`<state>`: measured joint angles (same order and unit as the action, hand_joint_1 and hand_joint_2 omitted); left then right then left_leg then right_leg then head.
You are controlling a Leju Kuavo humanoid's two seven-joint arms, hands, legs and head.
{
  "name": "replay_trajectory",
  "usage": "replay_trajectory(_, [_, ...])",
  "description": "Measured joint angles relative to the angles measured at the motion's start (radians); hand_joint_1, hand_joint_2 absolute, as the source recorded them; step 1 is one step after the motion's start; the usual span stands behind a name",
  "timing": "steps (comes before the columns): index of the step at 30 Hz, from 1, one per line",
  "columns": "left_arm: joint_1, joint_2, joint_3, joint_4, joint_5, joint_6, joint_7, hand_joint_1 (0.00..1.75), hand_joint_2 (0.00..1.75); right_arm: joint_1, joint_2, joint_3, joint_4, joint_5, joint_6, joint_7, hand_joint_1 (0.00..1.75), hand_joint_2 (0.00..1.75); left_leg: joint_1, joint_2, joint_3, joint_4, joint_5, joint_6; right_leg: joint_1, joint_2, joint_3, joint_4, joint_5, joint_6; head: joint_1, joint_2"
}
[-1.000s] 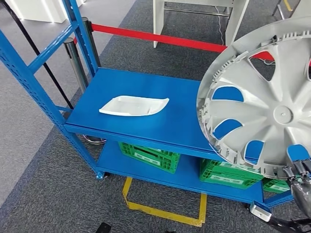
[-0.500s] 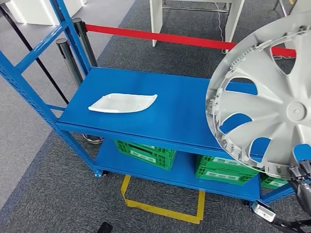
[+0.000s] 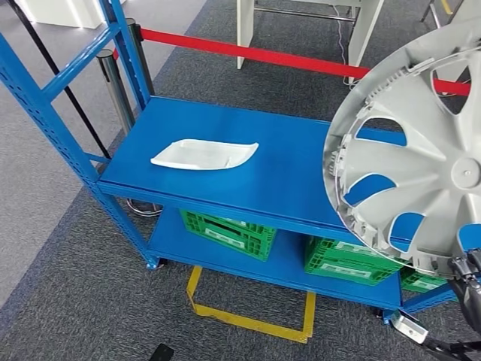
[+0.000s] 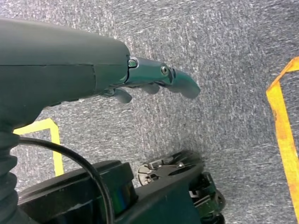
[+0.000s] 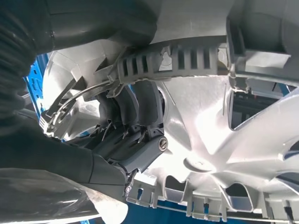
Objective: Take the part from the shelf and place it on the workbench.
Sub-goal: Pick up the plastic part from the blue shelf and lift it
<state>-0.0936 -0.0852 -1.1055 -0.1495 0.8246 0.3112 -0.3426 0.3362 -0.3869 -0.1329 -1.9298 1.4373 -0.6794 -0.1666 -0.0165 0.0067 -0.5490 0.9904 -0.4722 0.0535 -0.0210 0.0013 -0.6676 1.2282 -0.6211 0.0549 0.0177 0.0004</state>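
Right hand (image 3: 468, 280), head view: we hold the wheel cover (image 3: 419, 158) by its lower rim, lifted clear of the blue shelf (image 3: 283, 173); carry step, next a turn to the desk. Left wrist view: left hand (image 4: 155, 81) open over carpet. Right wrist view: fingers (image 5: 141, 116) hooked through the rim; shelf edge close.
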Motion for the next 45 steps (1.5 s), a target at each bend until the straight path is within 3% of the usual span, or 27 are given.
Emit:
replay_trajectory(1, [0.001, -0.001, 0.000, 0.000, 0.001, 0.000, 0.000, 0.00, 1.75, 0.000, 0.003, 0.000, 0.001, -0.003, 0.000, -0.003, 1.75, 1.75, 0.000, 0.001, -0.003, 0.001, 0.001, 0.000, 0.000, 0.000, -0.013, 0.040, -0.012, 0.003, 0.000, 0.000])
replay_trajectory(2, [0.001, -0.001, 0.000, 0.000, 0.001, 0.000, 0.000, 0.00, 1.75, 0.001, 0.006, 0.000, 0.002, -0.007, 0.000, -0.008, 1.75, 1.75, 0.000, 0.001, -0.005, 0.002, 0.002, -0.001, -0.001, -0.001, -0.010, 0.046, -0.005, 0.005, 0.000, 0.000])
replay_trajectory(3, [0.001, -0.001, 0.000, 0.000, 0.001, -0.001, 0.000, 0.00, 1.75, 0.000, 0.009, -0.001, 0.003, -0.012, 0.000, -0.013, 1.75, 1.75, 0.000, 0.001, -0.006, 0.005, 0.003, -0.002, -0.002, -0.001, 0.013, 0.010, 0.020, 0.007, 0.000, 0.000])
replay_trajectory(5, [0.000, -0.002, 0.000, 0.000, 0.001, -0.002, -0.001, 0.00, 1.75, -0.002, 0.014, -0.003, 0.004, -0.020, 0.000, -0.021, 1.75, 1.75, -0.001, 0.001, -0.011, 0.014, 0.002, -0.006, -0.004, -0.003, 0.090, -0.124, 0.075, 0.009, 0.000, 0.000])
replay_trajectory(7, [-0.002, -0.002, 0.000, 0.000, 0.002, -0.004, -0.002, 0.00, 1.75, -0.004, 0.018, -0.006, 0.004, -0.019, 0.000, -0.026, 1.75, 1.75, -0.005, -0.001, -0.022, 0.030, 0.003, -0.014, -0.003, -0.002, 0.133, -0.205, 0.096, 0.001, 0.000, 0.000])
replay_trajectory(10, [-0.001, -0.002, 0.000, 0.000, 0.007, -0.007, -0.002, 0.00, 1.75, -0.003, 0.026, -0.009, 0.004, -0.005, 0.000, -0.031, 1.75, 1.75, -0.006, -0.002, -0.037, 0.041, 0.009, -0.028, -0.001, -0.001, 0.124, -0.206, 0.106, -0.020, -0.001, 0.000])
replay_trajectory(11, [-0.001, -0.002, 0.000, 0.000, 0.008, -0.008, -0.002, 0.00, 1.75, -0.004, 0.028, -0.009, 0.004, -0.001, 0.000, -0.031, 1.75, 1.75, -0.005, -0.003, -0.043, 0.050, -0.003, -0.034, -0.002, -0.002, 0.119, -0.206, 0.112, -0.028, -0.002, 0.000])
replay_trajectory(13, [-0.002, -0.002, 0.000, 0.000, 0.008, -0.009, 0.000, 0.00, 1.75, -0.005, 0.031, -0.010, 0.004, -0.003, 0.000, -0.032, 1.75, 1.75, 0.000, -0.005, -0.069, 0.122, -0.070, -0.047, -0.005, -0.004, 0.104, -0.207, 0.126, -0.042, -0.004, 0.000])
replay_trajectory(15, [-0.004, -0.002, 0.000, 0.000, 0.008, -0.011, 0.003, 0.00, 1.75, -0.005, 0.033, -0.014, 0.004, -0.015, 0.000, -0.033, 1.75, 1.75, 0.006, -0.005, -0.106, 0.249, -0.155, -0.056, -0.002, -0.006, 0.084, -0.207, 0.141, -0.048, -0.006, 0.000])
replay_trajectory(16, [-0.004, -0.003, 0.000, 0.000, 0.008, -0.011, 0.004, 0.00, 1.75, -0.005, 0.034, -0.016, 0.004, -0.021, 0.000, -0.034, 1.75, 1.75, 0.009, -0.005, -0.114, 0.295, -0.179, -0.058, -0.001, -0.006, 0.072, -0.207, 0.149, -0.048, -0.006, 0.000])
replay_trajectory(17, [-0.005, -0.003, 0.000, 0.000, 0.008, -0.011, 0.005, 0.00, 1.75, -0.005, 0.034, -0.017, 0.004, -0.025, 0.000, -0.034, 1.75, 1.75, 0.010, -0.005, -0.104, 0.308, -0.184, -0.058, 0.001, -0.006, 0.061, -0.206, 0.158, -0.048, -0.006, 0.000])
replay_trajectory(18, [-0.006, -0.004, 0.000, 0.000, 0.008, -0.011, 0.005, 0.00, 1.75, -0.005, 0.034, -0.019, 0.004, -0.028, 0.000, -0.035, 1.75, 1.75, 0.011, -0.005, -0.076, 0.281, -0.172, -0.055, 0.002, -0.006, 0.051, -0.206, 0.167, -0.047, -0.006, 0.000])
replay_trajectory(20, [-0.010, -0.006, 0.000, 0.000, 0.007, -0.011, 0.006, 0.00, 1.75, -0.005, 0.035, -0.021, 0.004, -0.029, 0.000, -0.035, 1.75, 1.75, 0.010, -0.006, 0.023, 0.137, -0.126, -0.043, 0.004, -0.004, 0.033, -0.206, 0.185, -0.043, -0.006, 0.000])
replay_trajectory(22, [-0.017, -0.008, 0.000, 0.000, 0.007, -0.011, 0.006, 0.00, 1.75, -0.005, 0.035, -0.026, 0.004, -0.031, 0.000, -0.037, 1.75, 1.75, 0.004, -0.006, 0.092, 0.018, -0.098, -0.033, 0.004, -0.005, 0.022, -0.207, 0.202, -0.033, -0.006, 0.000])
replay_trajectory(25, [-0.019, -0.009, -0.001, 0.000, 0.008, -0.008, 0.009, 0.00, 1.75, -0.005, 0.038, -0.030, 0.005, -0.037, 0.000, -0.047, 1.75, 1.75, -0.006, -0.006, 0.090, -0.011, -0.078, -0.020, -0.004, -0.007, 0.014, -0.216, 0.226, -0.012, -0.006, 0.000])
replay_trajectory(27, [-0.017, -0.008, -0.001, 0.000, 0.008, -0.006, 0.014, 0.00, 1.75, -0.004, 0.040, -0.033, 0.007, -0.039, 0.000, -0.050, 1.75, 1.75, -0.005, -0.007, 0.076, -0.019, -0.056, -0.007, -0.007, -0.005, 0.000, -0.200, 0.200, -0.004, -0.005, 0.000])
replay_trajectory(30, [-0.017, -0.009, -0.002, 0.000, 0.007, -0.010, 0.022, 0.00, 1.75, -0.003, 0.041, -0.034, 0.015, -0.037, 0.000, -0.045, 1.75, 1.75, -0.004, -0.011, 0.043, -0.022, -0.024, 0.003, -0.006, -0.003, -0.044, -0.047, 0.061, 0.002, -0.001, 0.000])
replay_trajectory(31, [-0.016, -0.009, -0.003, 0.000, 0.006, -0.012, 0.024, 0.00, 1.75, -0.003, 0.041, -0.034, 0.018, -0.037, 0.000, -0.043, 1.75, 1.75, -0.005, -0.014, 0.031, -0.021, -0.014, 0.003, -0.006, -0.003, -0.054, 0.012, 0.032, 0.004, 0.000, 0.000])
replay_trajectory(32, [-0.016, -0.010, -0.004, 0.000, 0.005, -0.014, 0.026, 0.00, 1.75, -0.002, 0.041, -0.034, 0.021, -0.037, 0.000, -0.042, 1.75, 1.75, -0.005, -0.019, 0.018, -0.020, -0.005, 0.003, -0.006, -0.003, -0.052, 0.047, 0.027, 0.006, 0.000, 0.000])
replay_trajectory(33, [-0.015, -0.010, -0.005, 0.000, 0.003, -0.015, 0.028, 0.00, 1.75, -0.001, 0.041, -0.034, 0.024, -0.036, 0.000, -0.041, 1.75, 1.75, -0.005, -0.024, 0.006, -0.018, 0.004, 0.001, -0.007, -0.003, -0.032, 0.046, 0.040, 0.008, 0.000, 0.000])
replay_trajectory(35, [-0.016, -0.010, -0.007, 0.000, 0.000, -0.016, 0.034, 0.00, 1.75, -0.001, 0.041, -0.033, 0.028, -0.035, 0.000, -0.038, 1.75, 1.75, -0.003, -0.039, -0.013, -0.012, 0.016, -0.006, -0.010, 0.013, 0.063, -0.068, 0.080, 0.010, 0.000, 0.000])
replay_trajectory(37, [-0.019, -0.010, -0.007, 0.000, -0.002, -0.016, 0.037, 0.00, 1.75, 0.000, 0.041, -0.033, 0.031, -0.033, 0.000, -0.037, 1.75, 1.75, -0.005, -0.056, -0.030, 0.002, 0.023, -0.014, -0.014, 0.054, 0.160, -0.201, 0.084, 0.007, 0.000, 0.000])
replay_trajectory(38, [-0.020, -0.010, -0.007, 0.000, -0.002, -0.016, 0.037, 0.00, 1.75, 0.002, 0.041, -0.033, 0.032, -0.032, 0.000, -0.036, 1.75, 1.75, -0.007, -0.065, -0.036, 0.009, 0.026, -0.019, -0.015, 0.067, 0.184, -0.233, 0.077, 0.003, 0.000, 0.000])
replay_trajectory(40, [-0.021, -0.009, -0.008, 0.000, -0.003, -0.016, 0.038, 0.00, 1.75, 0.006, 0.042, -0.033, 0.034, -0.031, 0.000, -0.035, 1.75, 1.75, -0.008, -0.086, -0.046, 0.017, 0.033, -0.030, -0.014, 0.056, 0.186, -0.237, 0.072, -0.008, 0.001, 0.000])
replay_trajectory(42, [-0.019, -0.008, -0.009, 0.000, -0.004, -0.016, 0.039, 0.00, 1.75, 0.007, 0.042, -0.033, 0.035, -0.031, 0.000, -0.034, 1.75, 1.75, -0.006, -0.075, -0.062, 0.041, 0.017, -0.042, -0.016, 0.031, 0.182, -0.237, 0.076, -0.021, -0.002, 0.000])
replay_trajectory(43, [-0.019, -0.008, -0.009, 0.000, -0.004, -0.016, 0.039, 0.00, 1.75, 0.008, 0.042, -0.033, 0.035, -0.030, 0.000, -0.034, 1.75, 1.75, -0.005, -0.059, -0.079, 0.078, -0.009, -0.048, -0.016, 0.018, 0.179, -0.238, 0.079, -0.027, -0.005, 0.000])
replay_trajectory(45, [-0.020, -0.008, -0.012, 0.000, -0.006, -0.014, 0.040, 0.00, 1.75, 0.012, 0.042, -0.033, 0.035, -0.028, 0.000, -0.031, 1.75, 1.75, 0.002, -0.026, -0.128, 0.204, -0.084, -0.060, -0.013, -0.009, 0.175, -0.238, 0.083, -0.035, -0.010, 0.000])
